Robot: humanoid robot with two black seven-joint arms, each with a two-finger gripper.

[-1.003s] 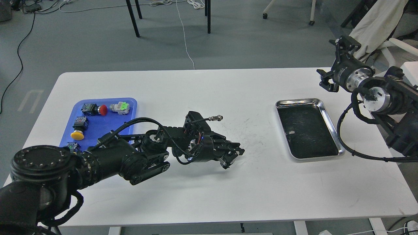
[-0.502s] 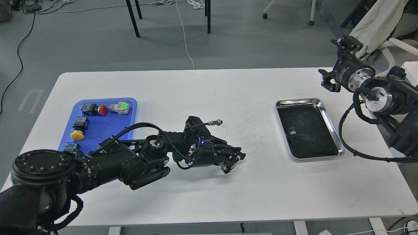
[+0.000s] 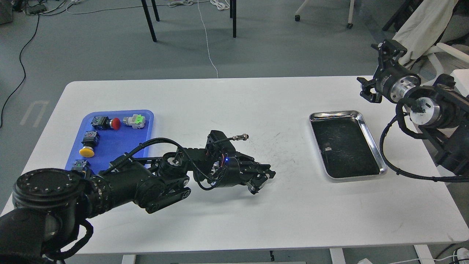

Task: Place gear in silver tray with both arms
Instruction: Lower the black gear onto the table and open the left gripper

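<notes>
The silver tray lies on the right side of the white table, with one small pale piece on its dark bottom. My left gripper rests low on the table's middle, well left of the tray. Its dark fingers are close together, and I cannot tell whether they hold anything. No gear shows clearly. My right gripper hangs above the table's far right corner, beyond the tray, with its fingers spread wide and nothing between them.
A blue plastic tray at the left holds several push-button switches, among them a red one and a yellow one. Chair legs and cables lie on the floor beyond the table.
My left gripper has hardly moved. My right gripper has not moved. Nothing in the trays has moved.
</notes>
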